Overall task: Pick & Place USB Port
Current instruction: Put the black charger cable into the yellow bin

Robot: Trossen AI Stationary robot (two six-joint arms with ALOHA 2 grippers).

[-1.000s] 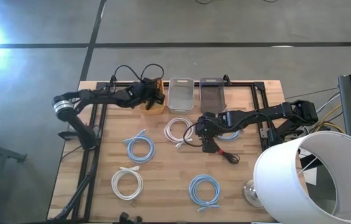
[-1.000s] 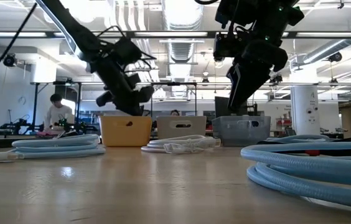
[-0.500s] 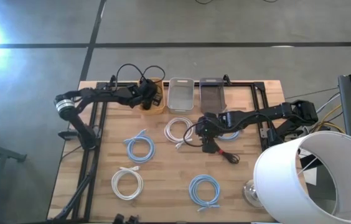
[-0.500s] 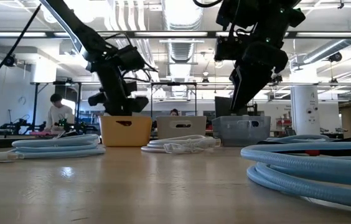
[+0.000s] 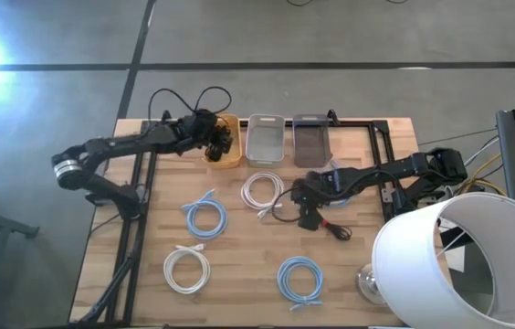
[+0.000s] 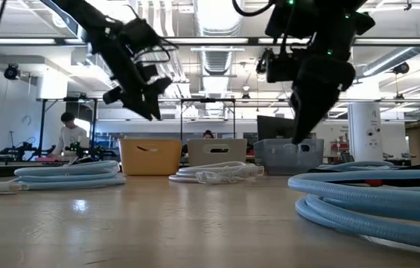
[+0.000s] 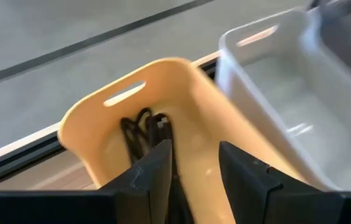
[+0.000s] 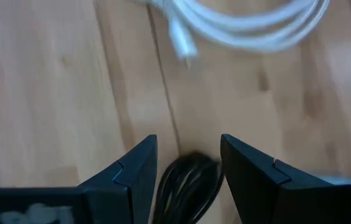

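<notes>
Hovering spread-fingered, right gripper [image 8: 185,165] over limp, light coiled black USB cable [image 8: 187,183] mid-table; best pinched across bundled loops. Left gripper [image 7: 191,165] parted above yellow plastic bin [image 7: 122,118], far edge.

Bins: three side by side along the table's [image 5: 239,239] upper edge; yellow bin [image 5: 225,143] leftmost, white bin [image 5: 266,140] middle, grey bin [image 5: 310,139] rightmost.
Yellow bin contents: black cable [image 7: 143,127].
Left gripper [image 5: 214,139]: over the yellow bin.
Right gripper [image 5: 301,203]: centre-right, over a black cable bundle [image 8: 188,182].
White coil [image 5: 260,191]: below the white bin, left of the right gripper.
Lower area: blue coil [image 5: 204,217], white coil [image 5: 187,269], blue coil [image 5: 300,278].
</notes>
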